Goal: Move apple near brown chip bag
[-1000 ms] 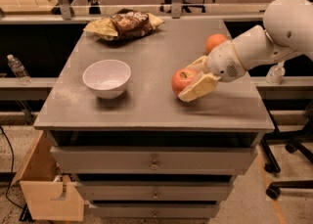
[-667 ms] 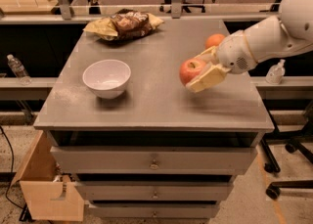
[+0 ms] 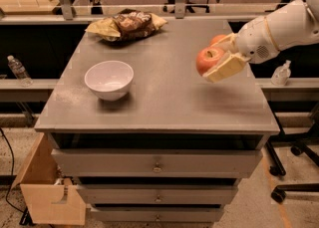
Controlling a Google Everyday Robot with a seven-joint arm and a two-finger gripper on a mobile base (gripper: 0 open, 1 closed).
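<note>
The apple [image 3: 208,58] is pinkish-red with a yellowish blush. My gripper [image 3: 218,59] is shut on it and holds it in the air above the right side of the grey table [image 3: 164,102]. The brown chip bag [image 3: 126,25] lies crumpled at the table's far left corner, well away from the apple. The white arm reaches in from the right.
A white bowl [image 3: 108,78] stands on the left part of the table. An orange fruit [image 3: 218,39] lies behind the gripper, partly hidden by it. Drawers are below the table top. A cardboard box [image 3: 47,192] sits on the floor at the lower left. Bottles stand on side shelves.
My gripper has lifted the apple off the table and moved it up and a little to the right.
</note>
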